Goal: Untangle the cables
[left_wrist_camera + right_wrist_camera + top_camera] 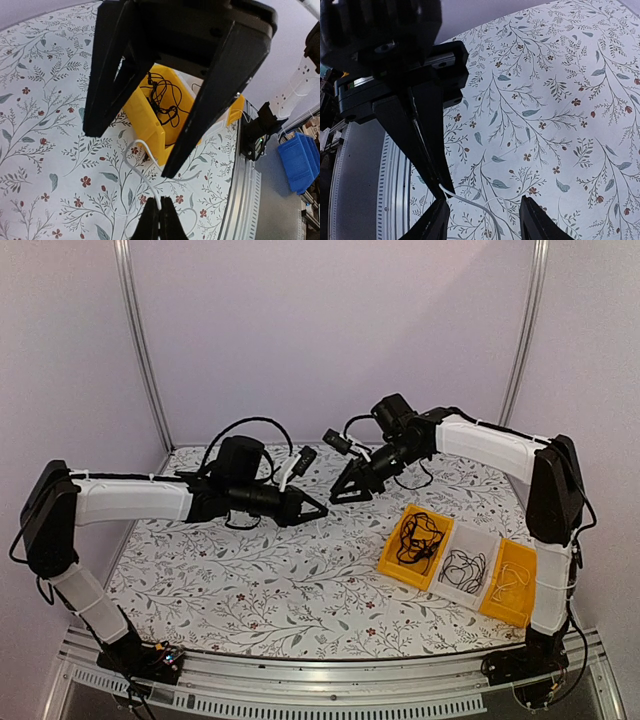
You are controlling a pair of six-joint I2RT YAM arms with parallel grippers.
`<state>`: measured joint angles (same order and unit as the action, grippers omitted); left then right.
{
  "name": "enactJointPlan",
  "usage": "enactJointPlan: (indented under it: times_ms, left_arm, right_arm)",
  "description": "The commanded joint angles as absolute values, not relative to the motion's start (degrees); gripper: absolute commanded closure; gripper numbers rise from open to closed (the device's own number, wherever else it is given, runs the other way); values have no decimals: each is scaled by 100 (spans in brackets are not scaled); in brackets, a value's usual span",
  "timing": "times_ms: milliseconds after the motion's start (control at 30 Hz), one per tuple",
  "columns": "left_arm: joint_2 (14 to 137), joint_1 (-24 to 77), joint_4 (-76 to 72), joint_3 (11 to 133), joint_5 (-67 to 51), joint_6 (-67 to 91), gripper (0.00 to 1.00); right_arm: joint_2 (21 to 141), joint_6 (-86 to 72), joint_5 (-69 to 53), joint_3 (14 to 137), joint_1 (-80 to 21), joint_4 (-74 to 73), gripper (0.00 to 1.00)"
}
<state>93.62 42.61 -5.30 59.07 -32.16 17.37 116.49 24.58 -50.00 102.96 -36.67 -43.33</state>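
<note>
Near worktop (250,575) centre, left hand (159,222) is clamped on the white cable (141,170), right hand (485,225) apart around it; black cables (417,537) lie in bins (389,561) at 4 o'clock, so untangling looks mostly done.

Bare floral worktop (250,580) lay open beneath and to the near side of the left end effector (322,508), giving free passage. The right end effector (340,495) hung just beside its tip with jaws spread, and only a narrow gap separated the two. A white cable (142,175), pinched in the left end effector's closed jaws, trailed across the worktop below it. Off to its right, a row of three bins (390,552) holding black and white cables (417,537) barred the way. The back wall (330,340) closed the far side.
</note>
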Motion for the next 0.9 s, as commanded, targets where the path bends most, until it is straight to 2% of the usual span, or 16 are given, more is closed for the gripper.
enactJointPlan:
  times_ms: [0,100,200,267,333,400,433,467,567,633,700,867]
  left_arm:
    - [9159,4357,-668,5994,-3236,1653,100]
    - [9130,4368,-668,5986,-3219,1653,100]
    - [9123,4375,-668,5984,-3171,1655,100]
    - [9127,4373,-668,5985,-3141,1658,100]
    - [9139,4373,-659,5994,-3122,1653,100]
    - [9168,4374,-643,6001,-3023,1672,100]
    - [9191,4378,-586,6017,-2912,1688,100]
    - [9207,4377,-551,6021,-2790,1702,96]
    - [9292,4385,-723,5940,-2226,1837,75]
    - [9444,4388,-1153,5853,-1993,1971,70]
    - [9686,4386,-1591,5857,-1794,2158,69]
    - [10485,4390,-2496,6088,-1622,2580,78]
  right_arm:
    - [11867,2237,-5123,10469,-3735,-4276,50]
    - [11958,2200,-5085,10498,-3735,-4239,57]
    - [12005,2242,-5217,10503,-3735,-4277,69]
    - [12012,2308,-5282,10499,-3735,-4324,81]
    - [11993,2373,-5308,10494,-3735,-4370,86]
    - [11951,2428,-5301,10478,-3735,-4385,98]
    - [11931,2427,-5286,10477,-3735,-4386,100]
    - [11893,2413,-5287,10484,-3735,-4376,100]
    - [11686,2333,-5468,10503,-3735,-4360,100]
    - [11508,2276,-5606,10494,-3735,-4355,100]
    - [11384,2207,-5729,10490,-3735,-4372,100]
    - [11042,2186,-5792,10700,-3707,-4569,100]
